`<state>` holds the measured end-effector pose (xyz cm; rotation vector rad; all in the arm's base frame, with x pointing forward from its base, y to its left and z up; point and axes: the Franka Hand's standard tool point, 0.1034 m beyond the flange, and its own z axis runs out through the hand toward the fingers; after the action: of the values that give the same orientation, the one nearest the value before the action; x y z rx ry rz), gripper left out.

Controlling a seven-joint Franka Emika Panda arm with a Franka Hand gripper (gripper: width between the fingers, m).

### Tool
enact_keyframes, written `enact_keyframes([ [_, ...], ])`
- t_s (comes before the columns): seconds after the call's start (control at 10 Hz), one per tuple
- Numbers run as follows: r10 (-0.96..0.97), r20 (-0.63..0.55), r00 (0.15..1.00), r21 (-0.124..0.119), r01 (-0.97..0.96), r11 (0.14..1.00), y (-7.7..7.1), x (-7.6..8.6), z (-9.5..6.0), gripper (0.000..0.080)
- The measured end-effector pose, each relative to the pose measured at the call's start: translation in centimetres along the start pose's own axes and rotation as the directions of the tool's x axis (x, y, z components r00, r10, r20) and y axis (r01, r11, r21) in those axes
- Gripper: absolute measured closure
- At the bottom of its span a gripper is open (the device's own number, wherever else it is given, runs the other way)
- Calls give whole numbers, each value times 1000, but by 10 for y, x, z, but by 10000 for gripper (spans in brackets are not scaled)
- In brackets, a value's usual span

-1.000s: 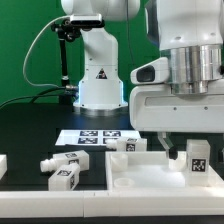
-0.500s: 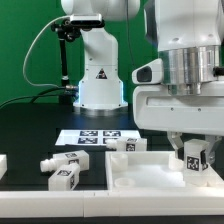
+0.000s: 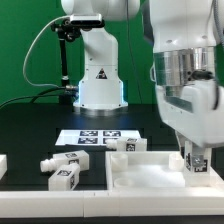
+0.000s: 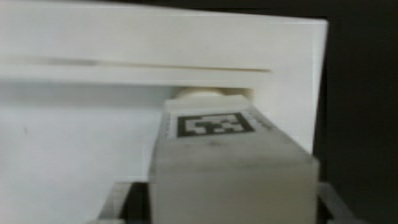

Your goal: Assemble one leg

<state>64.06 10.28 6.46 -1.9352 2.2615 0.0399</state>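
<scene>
My gripper (image 3: 197, 160) is at the exterior view's right, shut on a leg (image 3: 196, 157), a small white block with a black-and-white tag. It holds the leg at the near right corner of the large flat white panel (image 3: 135, 172). In the wrist view the leg (image 4: 222, 150) fills the middle between my fingers, and its narrow stub end (image 4: 210, 96) points at the panel (image 4: 98, 120) near its raised rim. I cannot tell whether the stub touches the panel. Three more legs lie on the table: two at the left (image 3: 62, 175) and one behind the panel (image 3: 125, 143).
The marker board (image 3: 95, 137) lies on the black table behind the panel. The arm's white base (image 3: 98, 80) stands at the back, with a black stand and cables to its left. A white part (image 3: 3, 165) shows at the left edge.
My wrist has turned and tilted, and the gripper with the leg has stayed almost in place. The loose legs have not moved.
</scene>
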Motion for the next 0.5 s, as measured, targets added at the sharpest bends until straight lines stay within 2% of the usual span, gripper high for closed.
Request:
enact_keyframes([
  [0.1, 173, 4, 985, 3, -173, 985, 1, -2, 0, 511],
  [0.2, 251, -1, 968, 13, -251, 968, 2, -4, 0, 511],
  [0.4, 211, -6, 977, 14, -211, 977, 2, -3, 0, 511],
  [0.5, 172, -9, 985, 15, -172, 985, 2, -3, 0, 332],
])
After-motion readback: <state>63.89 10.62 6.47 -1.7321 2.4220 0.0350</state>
